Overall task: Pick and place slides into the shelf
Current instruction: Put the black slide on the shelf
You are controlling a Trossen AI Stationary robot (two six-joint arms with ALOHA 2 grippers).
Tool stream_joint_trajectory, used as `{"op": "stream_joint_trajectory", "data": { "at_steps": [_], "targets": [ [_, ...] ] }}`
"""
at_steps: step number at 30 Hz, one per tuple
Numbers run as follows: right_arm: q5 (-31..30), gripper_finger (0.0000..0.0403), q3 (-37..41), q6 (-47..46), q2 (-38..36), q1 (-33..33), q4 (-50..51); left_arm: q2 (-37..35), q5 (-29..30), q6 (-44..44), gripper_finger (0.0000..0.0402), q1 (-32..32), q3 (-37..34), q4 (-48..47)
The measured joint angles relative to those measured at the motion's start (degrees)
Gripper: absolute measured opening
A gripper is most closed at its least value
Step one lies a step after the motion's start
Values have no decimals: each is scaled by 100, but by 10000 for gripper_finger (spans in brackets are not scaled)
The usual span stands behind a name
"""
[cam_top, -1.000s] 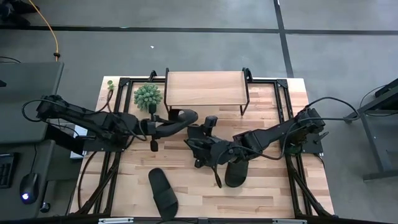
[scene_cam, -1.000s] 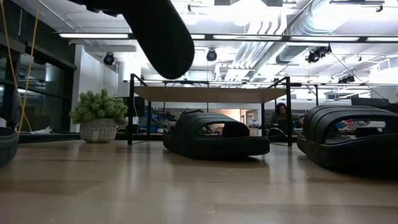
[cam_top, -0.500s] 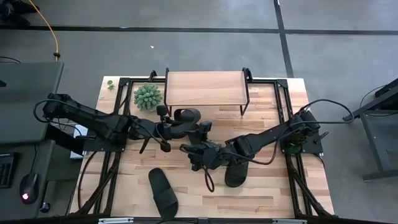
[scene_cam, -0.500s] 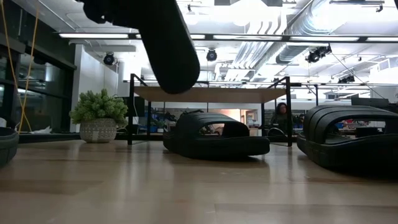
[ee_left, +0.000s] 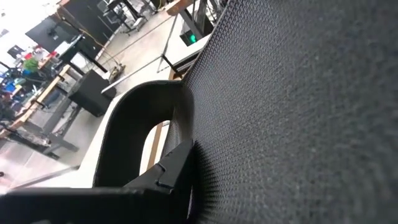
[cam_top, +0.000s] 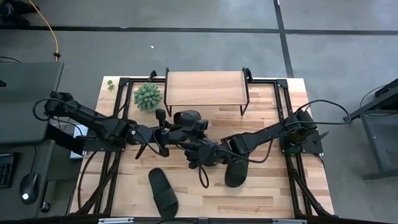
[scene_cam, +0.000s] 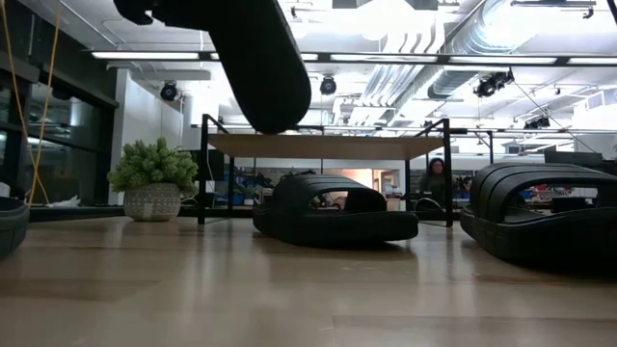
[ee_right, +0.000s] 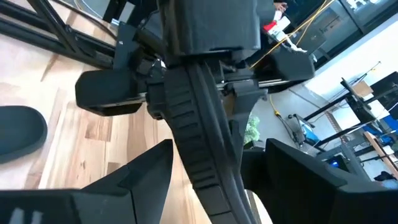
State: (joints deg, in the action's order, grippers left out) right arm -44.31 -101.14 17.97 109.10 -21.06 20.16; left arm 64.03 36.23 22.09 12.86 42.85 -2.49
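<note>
Four matte black rubber slides with oval soles and wide ribbed straps are in view. One slide [cam_top: 186, 119] hangs above the table centre, in front of the low shelf [cam_top: 205, 88] with its light wooden top and thin black legs, clamped in the left gripper [cam_top: 169, 129]; in the low view it hangs sole-out [scene_cam: 253, 60]. The right gripper [cam_top: 200, 151] sits just beside it, its fingers [ee_right: 134, 180] spread apart on either side of the slide's sole without pinching it. A second slide [cam_top: 162, 192] lies near the front edge, a third [cam_top: 235, 171] beneath the right arm. In the low view, a fourth [scene_cam: 335, 210] rests on the wooden tabletop [scene_cam: 289, 299].
</note>
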Motion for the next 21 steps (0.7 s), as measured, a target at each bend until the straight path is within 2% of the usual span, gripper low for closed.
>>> {"op": "stream_joint_trajectory", "data": {
  "at_steps": [8, 18, 21],
  "targets": [
    [286, 248, -2, 38, 77, 53, -183, -2, 46, -29, 108, 31, 48, 11],
    [321, 247, -2, 108, 171, 124, -419, -2, 20, -49, 108, 29, 48, 16],
    [335, 236, -2, 19, 171, 145, -505, -2, -81, -50, 108, 29, 48, 16]
  ]
}}
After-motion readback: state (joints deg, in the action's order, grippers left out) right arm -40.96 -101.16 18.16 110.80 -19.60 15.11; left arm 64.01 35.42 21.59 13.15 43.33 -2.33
